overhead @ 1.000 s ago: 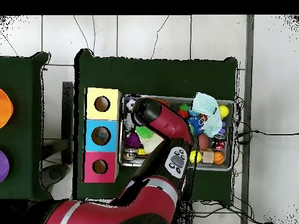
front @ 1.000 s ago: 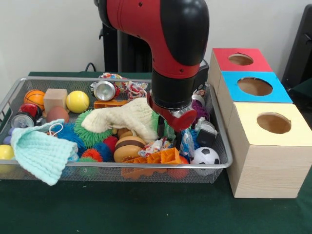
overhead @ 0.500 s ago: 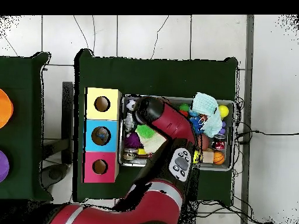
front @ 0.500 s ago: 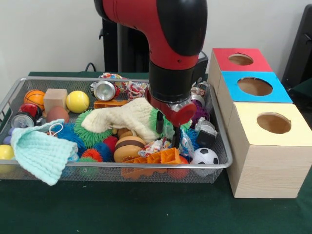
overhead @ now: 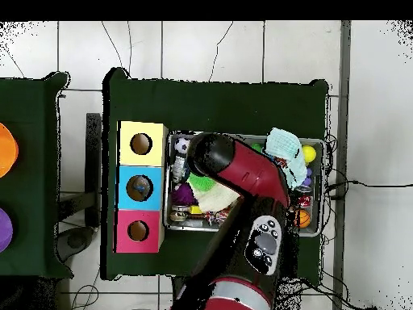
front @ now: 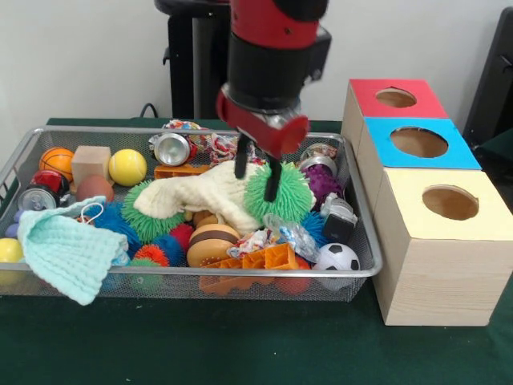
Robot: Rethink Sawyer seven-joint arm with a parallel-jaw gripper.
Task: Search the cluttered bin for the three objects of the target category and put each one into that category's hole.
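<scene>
- Your gripper (front: 256, 178) is hanging over the middle of the bin (front: 362, 269), its two dark fingers (front: 272, 183) parted with nothing between them; the tips are sitting just above the green spiky ball (front: 280, 195) and the cream cloth (front: 210, 196).
- You are looking, by my reading, at the searching step: nothing is being carried toward the boxes, so a pick is what is in hand.
- I cannot tell you which category is the target, so you are choosing among the red box (front: 393, 100), the blue box (front: 417, 144) and the yellow box (front: 445, 241), standing in a row beside the bin's end, each with a round hole on top.
- Next you are likely moving up and left across the bin, with the fingers clear of the cloth.
- Crowding the spot are a toy burger (front: 210, 243), an orange block (front: 268, 257), a crinkled wrapper (front: 292, 235) and a small soccer ball (front: 338, 257).
- Farther along are a pale green knitted cloth (front: 68, 249) draped over the rim, a yellow ball (front: 127, 167), a wooden cube (front: 90, 163), a mini basketball (front: 56, 160) and a can (front: 171, 148).
- In the overhead view the arm (overhead: 242, 173) is covering much of the bin's middle, so you are judging the pile mainly from the front.
</scene>
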